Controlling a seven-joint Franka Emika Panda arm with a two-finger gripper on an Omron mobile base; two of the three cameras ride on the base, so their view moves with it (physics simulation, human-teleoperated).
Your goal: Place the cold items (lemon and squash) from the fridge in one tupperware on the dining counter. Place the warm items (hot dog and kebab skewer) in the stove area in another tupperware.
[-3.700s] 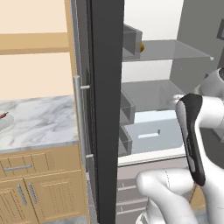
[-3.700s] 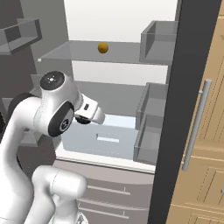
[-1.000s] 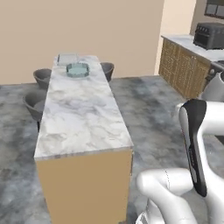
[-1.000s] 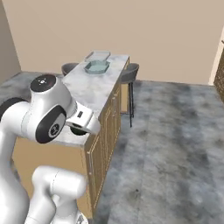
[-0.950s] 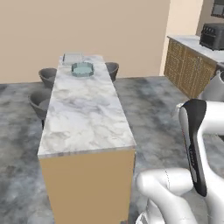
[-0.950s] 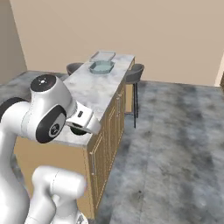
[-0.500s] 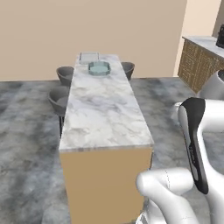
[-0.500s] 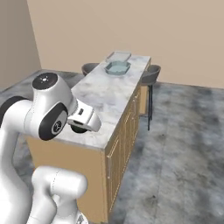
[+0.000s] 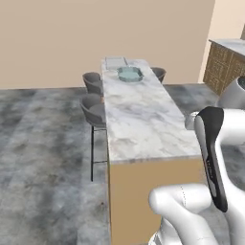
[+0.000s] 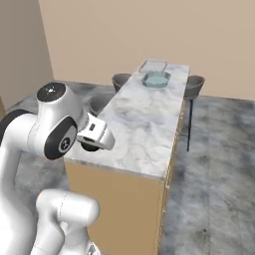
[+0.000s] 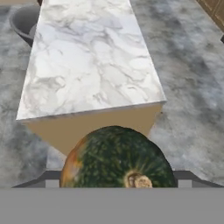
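Squash (image 11: 116, 159) sits closest to the hand camera, a dark green, rounded fruit with an orange patch on one flank and a pale stem scar facing the lens; it covers the spot between the finger tips, so the gripper appears clamped on it, and the fingers themselves show at either side of the fruit. From the right base camera the gripper (image 10: 91, 144) hangs just off the arm's white wrist block, near the close end of the dining counter (image 10: 144, 124), and a dark rounded shape under the wrist is all that can be made out of its load.

Beyond the squash, the hand camera looks along the counter's white marble top (image 11: 89, 57), whose near edge drops to a tan end panel. Grey mottled floor lies on both sides of it.

Farther along, in the left base view, two dark grey bar stools (image 9: 94, 111) stand beside the counter's long side, one behind the other, and a third stool (image 9: 158, 73) shows at the opposite side near the far end.

At the far end of the marble a pale blue-green tupperware (image 9: 129, 73) rests on the top, and just behind it, nearest the beige wall, lies a second, clear, flatter tupperware (image 9: 116, 62). The two containers are close together, well apart from the gripper. Wooden cabinets with a marble top (image 9: 224, 62) stand off to the right.
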